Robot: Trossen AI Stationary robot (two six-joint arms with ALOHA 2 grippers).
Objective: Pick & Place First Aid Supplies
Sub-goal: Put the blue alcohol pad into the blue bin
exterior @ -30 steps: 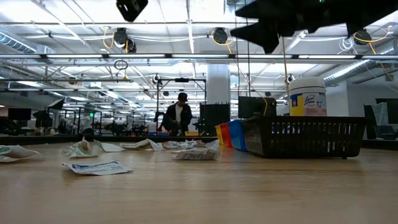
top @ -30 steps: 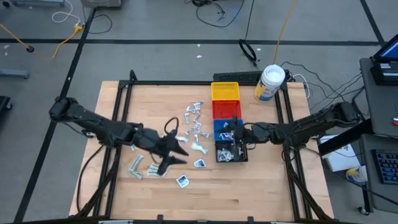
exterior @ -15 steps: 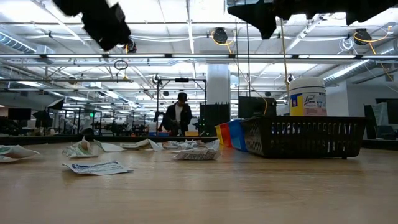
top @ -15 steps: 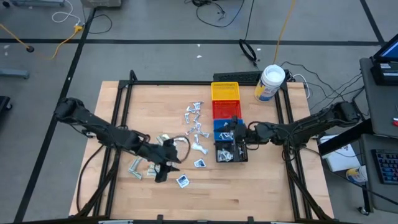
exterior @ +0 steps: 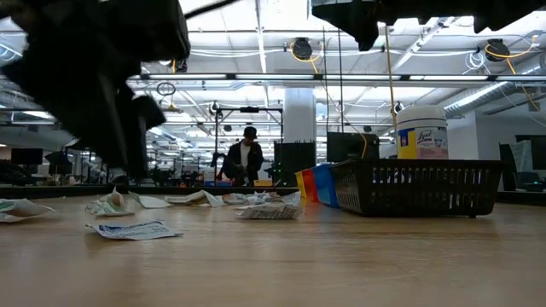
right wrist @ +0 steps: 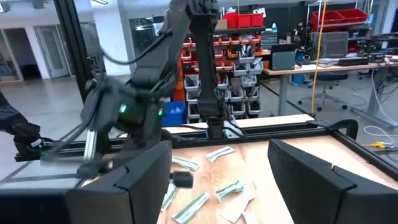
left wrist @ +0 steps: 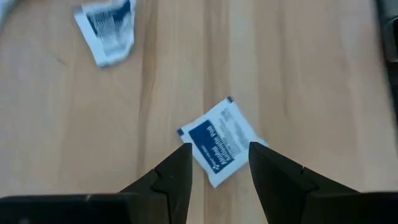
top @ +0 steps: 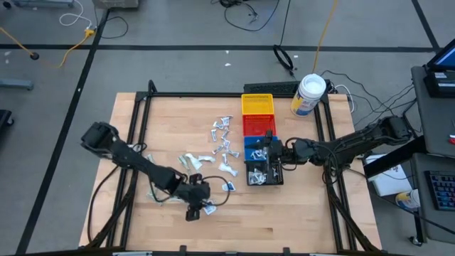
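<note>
Left gripper [left wrist: 217, 163] over packet [left wrist: 220, 140], second packet [left wrist: 106, 28] nearby

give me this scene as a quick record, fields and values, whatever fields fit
left gripper: open, just above a white square packet with a blue panel on the wooden table, fingers on either side of it, not yet closed on it
right gripper: open, over the black mesh bin, nothing seen between its fingers
bins: yellow, red, blue, then black, in one row
black bin contents: several small packets
loose packets: scattered on the table left of the bins
white jar with yellow label: beyond the bins, upright
</note>
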